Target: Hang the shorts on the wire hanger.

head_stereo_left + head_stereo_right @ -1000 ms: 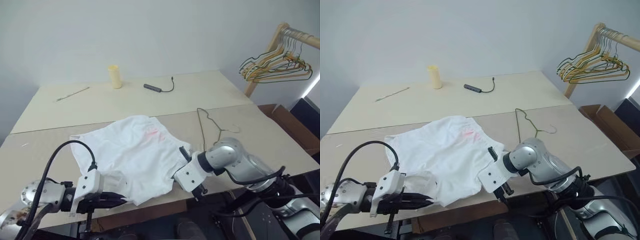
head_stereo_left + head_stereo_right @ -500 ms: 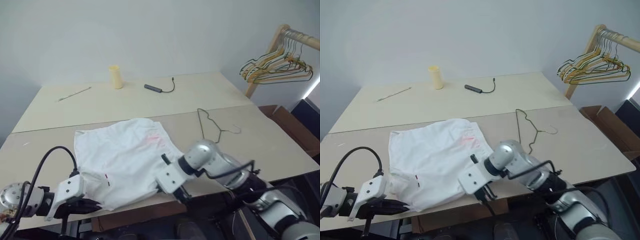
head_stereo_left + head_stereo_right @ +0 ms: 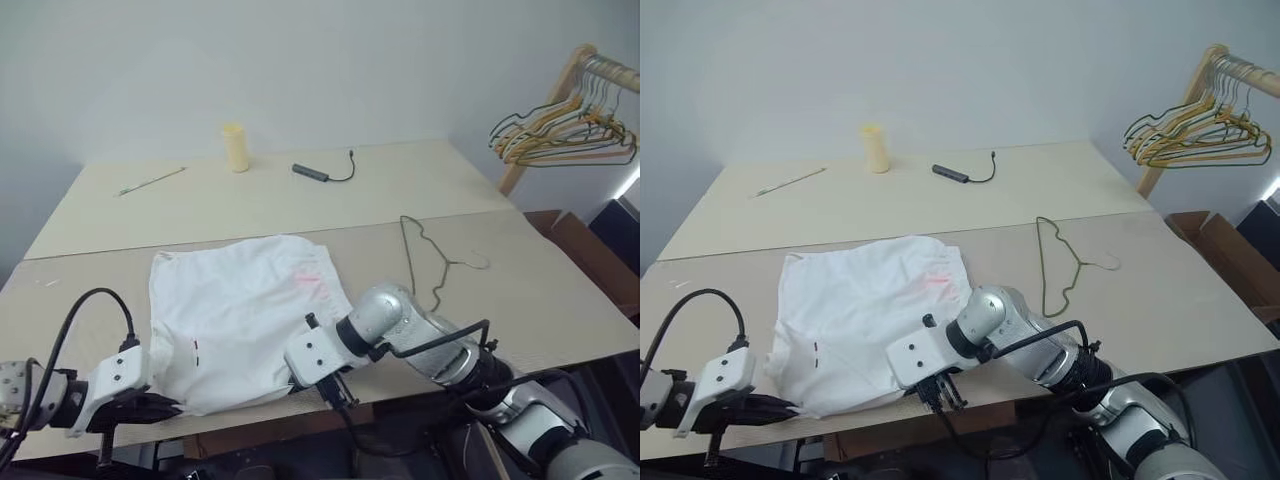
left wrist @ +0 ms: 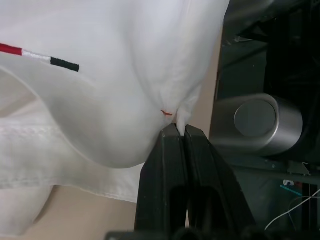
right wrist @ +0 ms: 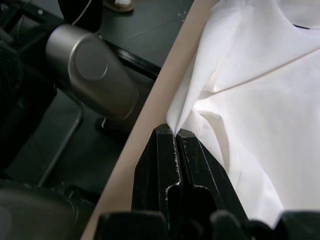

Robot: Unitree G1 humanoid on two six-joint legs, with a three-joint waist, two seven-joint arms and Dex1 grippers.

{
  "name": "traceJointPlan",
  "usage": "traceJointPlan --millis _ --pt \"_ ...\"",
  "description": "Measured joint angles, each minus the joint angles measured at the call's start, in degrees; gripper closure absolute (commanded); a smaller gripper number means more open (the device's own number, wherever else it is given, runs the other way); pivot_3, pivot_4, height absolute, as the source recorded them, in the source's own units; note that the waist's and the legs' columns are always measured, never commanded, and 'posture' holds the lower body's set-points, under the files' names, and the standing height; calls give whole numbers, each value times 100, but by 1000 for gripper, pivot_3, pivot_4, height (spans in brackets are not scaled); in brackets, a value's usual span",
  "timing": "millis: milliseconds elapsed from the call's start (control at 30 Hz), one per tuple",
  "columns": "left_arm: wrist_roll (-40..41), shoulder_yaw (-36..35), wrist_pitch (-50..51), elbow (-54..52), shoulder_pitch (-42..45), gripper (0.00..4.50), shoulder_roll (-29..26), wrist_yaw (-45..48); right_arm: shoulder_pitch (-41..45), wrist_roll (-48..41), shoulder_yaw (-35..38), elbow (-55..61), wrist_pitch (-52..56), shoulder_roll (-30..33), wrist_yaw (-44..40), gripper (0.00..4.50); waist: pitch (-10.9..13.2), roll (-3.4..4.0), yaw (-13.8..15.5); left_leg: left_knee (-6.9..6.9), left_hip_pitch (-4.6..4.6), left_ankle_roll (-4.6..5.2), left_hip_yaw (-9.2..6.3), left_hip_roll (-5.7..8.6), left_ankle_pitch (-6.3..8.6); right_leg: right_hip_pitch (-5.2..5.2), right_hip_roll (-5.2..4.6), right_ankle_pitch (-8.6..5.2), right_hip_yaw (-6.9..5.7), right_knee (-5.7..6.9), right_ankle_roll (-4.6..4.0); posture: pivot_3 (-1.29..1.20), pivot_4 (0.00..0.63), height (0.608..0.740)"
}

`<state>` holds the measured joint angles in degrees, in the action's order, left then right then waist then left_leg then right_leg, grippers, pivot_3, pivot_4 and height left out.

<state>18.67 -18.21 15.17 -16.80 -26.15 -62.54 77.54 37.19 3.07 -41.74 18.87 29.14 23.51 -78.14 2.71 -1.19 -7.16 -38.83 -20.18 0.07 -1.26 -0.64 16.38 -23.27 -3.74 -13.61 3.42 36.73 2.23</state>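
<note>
Pinching soft white shorts at near hem: left hand, right hand both clamped on cloth.

Plain pale wall; beige table; wooden rack at right, dark floor.

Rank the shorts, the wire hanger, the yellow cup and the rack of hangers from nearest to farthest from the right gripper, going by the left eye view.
1. shorts, pinched in the right gripper
2. wire hanger, on the table's right side
3. yellow cup, far table edge
4. rack of hangers, off the table, far right
</note>
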Motion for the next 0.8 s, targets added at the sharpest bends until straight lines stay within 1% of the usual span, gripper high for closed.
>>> traceJointPlan --millis 33,133,267,367,433,533,633,667,733,767,800 --pt "5 -61 13 -3 -28 4500 -14 21 7 -3 -5 21 86 -18 28 4477 3 6 0 -5 1 0 1 -10 0 3 13 -2 0 -1 3 -90 0 740" --pt "410 -340 240 -132 -66 4500 56 150 55 0 -29 29 161 -31 110 3823 -1 -2 3 -6 7 -2 -1 -29 -2 3 37 -15 -5 4 10 -91 0 740" --pt "730 -560 380 -370 -281 4500 113 384 100 -64 -33 31 253 -50 159 2416 -3 -5 -5 -5 9 -3 0 -30 -2 3 37 -15 -3 6 5 -88 0 740" --pt "1050 -709 548 -412 -380 3780 158 588 127 -184 -22 30 325 -44 193 1314 -4 -7 -7 -5 6 -3 0 -30 -2 0 37 -6 -3 5 -10 -85 0 740" --pt "1263 -821 651 -568 -421 3124 181 718 128 -346 45 30 524 -69 243 600 -5 -8 -5 -5 5 -3 0 -29 -2 1 35 2 -3 5 -24 -88 0 740" --pt "1663 -1189 881 -717 -465 2086 266 882 174 -846 397 38 765 26 114 587 -5 -9 1 -7 5 -3 -1 -29 -2 3 34 1 -3 5 -22 -93 0 740" --pt "2743 -1926 1434 -735 -249 1130 457 936 263 -1673 1316 83 912 436 -193 587 -4 -11 27 -11 5 -3 -7 -30 -2 8 30 -13 -10 1 3 -97 0 740" --pt "3230 -2144 1677 -722 -26 818 483 869 290 -1941 1682 78 973 569 -260 587 -5 -12 30 -12 5 -3 -9 -30 -2 10 31 -19 -12 0 12 -97 0 740" --pt "3903 -2399 1985 -711 418 138 543 651 306 -2260 2124 44 1041 711 -271 587 -5 -13 19 -11 8 -3 -9 -31 -2 13 32 -20 -12 2 14 -99 0 740" --pt "4178 -2444 2100 -706 701 42 564 467 317 -2347 2314 -55 1070 785 -183 587 -5 -12 12 -10 11 -3 -9 -31 -2 14 33 -20 -11 3 14 -105 0 740" --pt "4298 -2439 2154 -709 880 42 581 295 340 -2353 2445 -185 1135 847 -32 587 -6 -12 4 -10 12 -3 -6 -29 -2 15 34 -19 -8 4 13 -108 0 740"
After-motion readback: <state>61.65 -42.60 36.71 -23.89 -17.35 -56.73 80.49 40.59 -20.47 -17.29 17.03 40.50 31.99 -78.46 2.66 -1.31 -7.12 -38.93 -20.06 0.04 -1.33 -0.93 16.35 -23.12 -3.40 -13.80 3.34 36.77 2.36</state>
